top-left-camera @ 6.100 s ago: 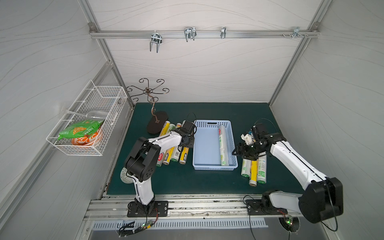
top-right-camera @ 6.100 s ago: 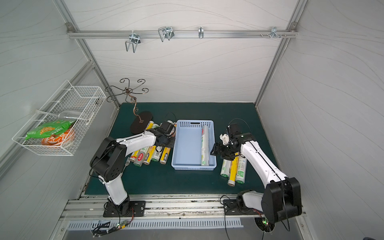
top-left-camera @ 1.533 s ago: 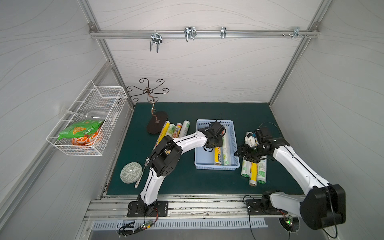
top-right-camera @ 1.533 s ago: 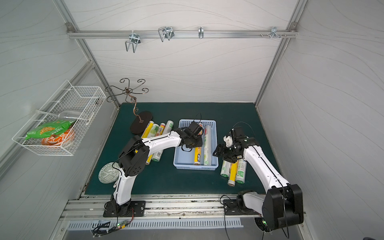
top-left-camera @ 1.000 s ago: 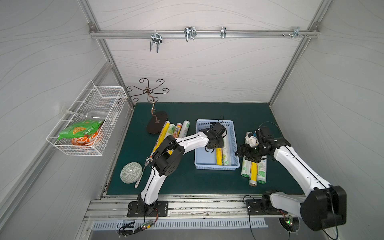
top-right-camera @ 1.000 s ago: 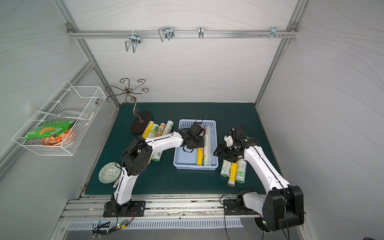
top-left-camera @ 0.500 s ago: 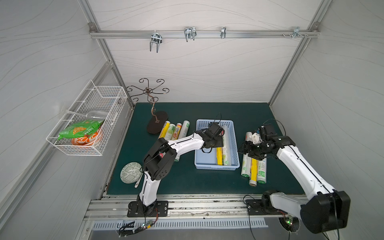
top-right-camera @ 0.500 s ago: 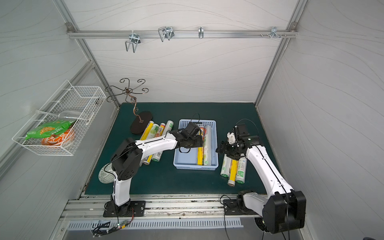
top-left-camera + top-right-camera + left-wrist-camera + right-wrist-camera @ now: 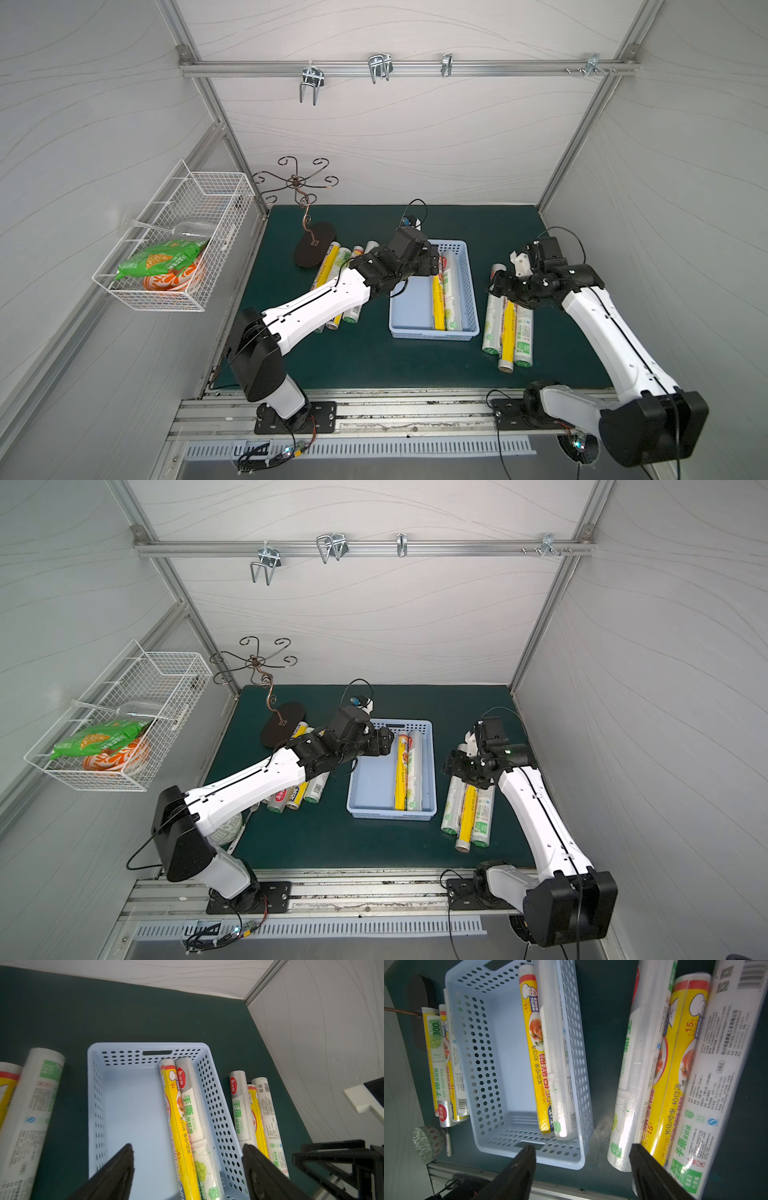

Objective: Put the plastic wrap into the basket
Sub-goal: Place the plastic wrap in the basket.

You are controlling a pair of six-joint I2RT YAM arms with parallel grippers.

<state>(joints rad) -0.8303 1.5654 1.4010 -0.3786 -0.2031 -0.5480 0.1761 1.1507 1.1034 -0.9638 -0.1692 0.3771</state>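
Note:
The light blue basket (image 9: 432, 334) sits mid-mat with two plastic wrap rolls along its right side, a yellow one (image 9: 437, 299) and a white-green one (image 9: 451, 291). My left gripper (image 9: 432, 262) hovers over the basket's far end. In the left wrist view it (image 9: 188, 1146) is open and empty, with the yellow roll (image 9: 176, 1118) lying below between its fingers. Three rolls (image 9: 508, 332) lie right of the basket. My right gripper (image 9: 496, 286) hangs open and empty above their far ends, and in the right wrist view it (image 9: 582, 1146) spans the gap between basket and rolls. Several rolls (image 9: 341, 259) lie left of the basket, partly under my left arm.
A white wire basket (image 9: 195, 232) with snack bags hangs on the left wall. A metal hook stand (image 9: 313, 249) with a dark oval base stands at the back left. A round patterned object (image 9: 226, 829) lies at the front left. A rail with hooks (image 9: 378, 68) runs overhead.
My left gripper has opened and let go of the yellow roll, which now lies in the basket beside the white-green one. The right gripper shifted slightly toward the back.

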